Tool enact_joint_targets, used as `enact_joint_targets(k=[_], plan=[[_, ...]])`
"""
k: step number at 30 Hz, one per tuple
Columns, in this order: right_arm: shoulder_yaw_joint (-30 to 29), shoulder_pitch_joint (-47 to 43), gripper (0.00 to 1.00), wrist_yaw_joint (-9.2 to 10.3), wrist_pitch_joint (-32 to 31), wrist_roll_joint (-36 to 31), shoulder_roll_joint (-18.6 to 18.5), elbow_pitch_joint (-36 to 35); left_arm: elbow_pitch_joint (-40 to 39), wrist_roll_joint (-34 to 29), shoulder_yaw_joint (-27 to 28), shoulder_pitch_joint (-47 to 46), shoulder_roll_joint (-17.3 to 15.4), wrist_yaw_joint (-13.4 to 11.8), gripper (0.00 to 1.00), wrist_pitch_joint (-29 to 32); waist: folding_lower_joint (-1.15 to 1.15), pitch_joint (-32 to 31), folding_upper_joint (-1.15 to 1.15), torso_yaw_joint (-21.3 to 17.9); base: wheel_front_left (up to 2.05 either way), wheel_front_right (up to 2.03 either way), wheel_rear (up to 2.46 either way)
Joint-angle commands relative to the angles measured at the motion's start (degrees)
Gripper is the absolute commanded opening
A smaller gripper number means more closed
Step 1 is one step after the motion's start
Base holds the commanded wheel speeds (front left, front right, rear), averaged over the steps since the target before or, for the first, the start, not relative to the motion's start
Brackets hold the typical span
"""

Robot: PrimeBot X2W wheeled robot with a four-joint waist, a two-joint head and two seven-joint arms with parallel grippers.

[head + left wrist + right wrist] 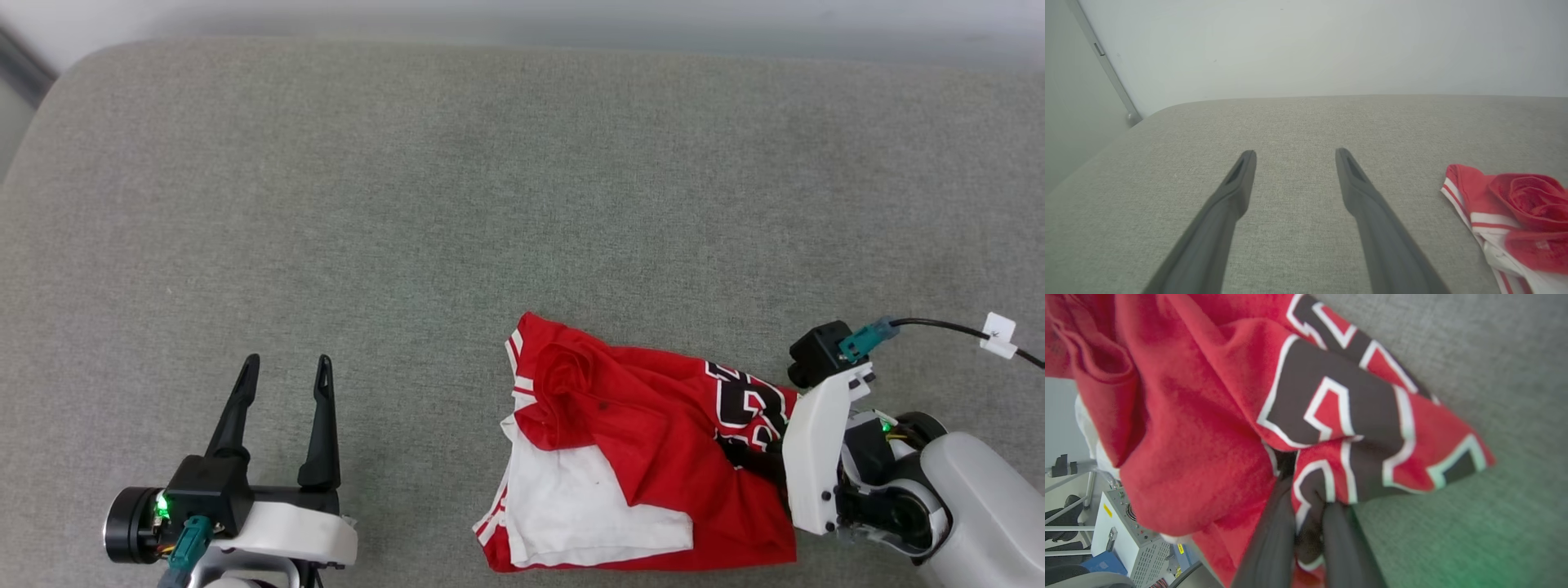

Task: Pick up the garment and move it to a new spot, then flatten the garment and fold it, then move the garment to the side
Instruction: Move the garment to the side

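Note:
The garment (645,441) is a crumpled red T-shirt with white sleeves, striped trim and a black-and-white print, lying at the front right of the grey cushion (490,204). My right gripper (755,461) reaches into the shirt's right edge from the right; in the right wrist view its two dark fingers (1274,539) are pinched together on a fold of the printed fabric of the garment (1208,437). My left gripper (286,371) stands open over bare cushion at the lower left, well apart from the shirt. The left wrist view shows the left gripper (1295,154) with spread fingers and the garment (1515,204) at its right.
A pale wall (1310,45) rises behind the cushion's rounded far edge. A black cable with a white tag (998,333) runs off my right wrist. Off the cushion's near edge, a white equipment box (1126,535) and frames stand on the floor.

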State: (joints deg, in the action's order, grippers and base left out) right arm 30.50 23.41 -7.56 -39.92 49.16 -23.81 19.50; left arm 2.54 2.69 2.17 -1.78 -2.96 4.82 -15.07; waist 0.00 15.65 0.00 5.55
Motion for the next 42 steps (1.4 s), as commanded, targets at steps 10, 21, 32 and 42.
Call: enact_joint_targets(k=[10, 21, 32, 42], plan=[[8.76, 4.11, 0.00, 0.11, 5.67, -1.31, -9.91, -8.77, -0.25, 0.08, 0.98, 4.57, 0.10, -2.11, 1.00, -0.12, 0.00, -7.81, 0.00, -5.80, 0.00, 0.00, 0.00], [7.27, 6.73, 0.00, 0.11, 4.31, -4.31, -20.89, -18.89, -1.51, 0.35, 1.24, 4.17, 0.09, -2.71, 1.00, -0.12, 0.00, -6.77, 0.00, -15.01, 0.00, 0.00, 0.00], [1.59, 11.13, 0.00, 0.12, 5.08, -10.75, -26.15, -14.24, -3.67, -0.97, 2.43, 1.22, -1.26, -1.32, 1.00, -0.11, 0.00, 1.33, 0.00, -20.51, 0.00, 0.00, 0.00], [-8.02, 16.00, 0.00, 0.13, 7.76, -17.74, -26.18, 0.07, -6.58, -1.22, 3.07, -3.71, -4.03, 0.16, 1.00, -0.12, 0.00, 10.82, 0.00, -20.09, 0.00, 0.00, 0.00]])
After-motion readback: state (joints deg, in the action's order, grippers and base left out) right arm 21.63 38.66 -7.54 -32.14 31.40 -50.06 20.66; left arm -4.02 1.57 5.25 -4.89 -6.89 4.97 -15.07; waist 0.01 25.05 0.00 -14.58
